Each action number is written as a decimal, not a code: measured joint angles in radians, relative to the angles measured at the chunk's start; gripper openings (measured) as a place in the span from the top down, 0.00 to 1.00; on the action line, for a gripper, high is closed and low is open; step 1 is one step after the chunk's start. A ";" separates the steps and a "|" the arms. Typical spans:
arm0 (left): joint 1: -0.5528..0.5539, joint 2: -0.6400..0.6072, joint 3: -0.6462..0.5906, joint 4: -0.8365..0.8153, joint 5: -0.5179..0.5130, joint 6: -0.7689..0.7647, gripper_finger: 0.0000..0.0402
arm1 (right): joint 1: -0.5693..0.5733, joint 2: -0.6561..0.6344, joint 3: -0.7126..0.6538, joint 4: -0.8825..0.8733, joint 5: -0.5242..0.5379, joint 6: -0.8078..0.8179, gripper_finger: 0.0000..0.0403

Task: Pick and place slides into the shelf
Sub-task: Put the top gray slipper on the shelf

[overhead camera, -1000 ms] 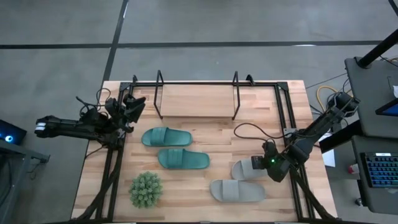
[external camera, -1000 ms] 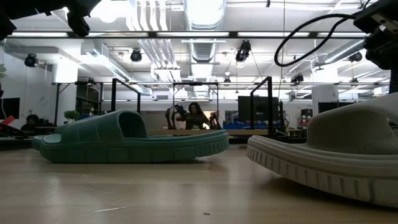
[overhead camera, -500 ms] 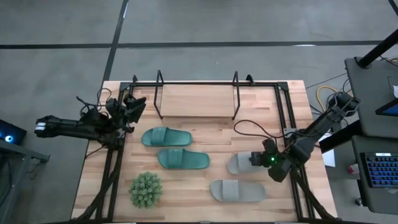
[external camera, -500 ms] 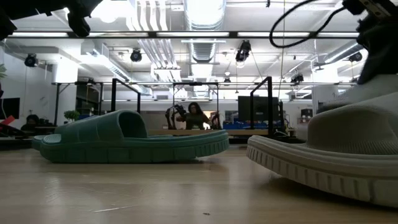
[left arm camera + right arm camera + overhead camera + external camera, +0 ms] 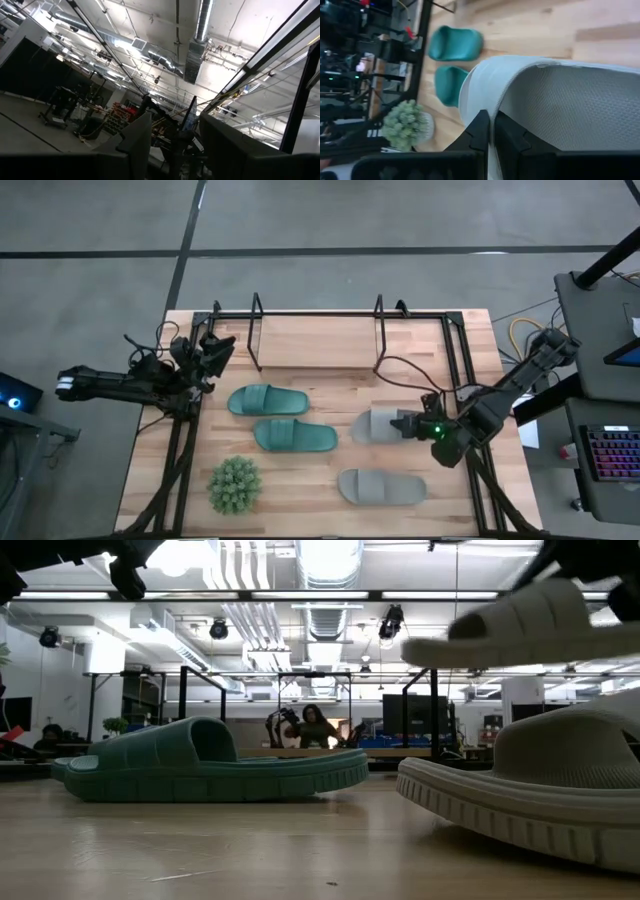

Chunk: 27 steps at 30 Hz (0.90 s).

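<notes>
At the left edge of the high view the left gripper (image 5: 213,350) waits over the table's (image 5: 420,395) upper-left corner; its fingers are part open. Below it, lower left, stands a spiky green plant (image 5: 235,484). Two teal slides (image 5: 265,400) (image 5: 295,437) lie left of centre, clear of the shelf (image 5: 318,340), whose wood board at upper centre holds nothing. A light grey slide (image 5: 381,486) lies flat at lower centre-right. Right of centre the right gripper (image 5: 412,425) is clamped on the edge of the other grey slide (image 5: 380,425), which the low view shows lifted off the wood tabletop (image 5: 300,850). A black cable (image 5: 400,370) loops above it. Black frame rails (image 5: 455,370) border the table; grey floor (image 5: 350,220) surrounds it.
</notes>
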 joint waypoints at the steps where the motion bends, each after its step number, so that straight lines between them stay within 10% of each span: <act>1: 0.000 0.000 0.000 0.000 0.000 0.000 0.62 | -0.012 0.000 0.018 -0.001 0.000 -0.034 0.96; 15: 0.000 0.042 0.001 0.001 0.000 -0.001 0.62 | -0.192 0.000 0.285 -0.007 -0.037 -0.555 0.96; 27: -0.001 0.187 0.099 0.003 0.073 0.106 0.62 | -0.283 0.000 0.325 -0.033 -0.144 -0.615 0.97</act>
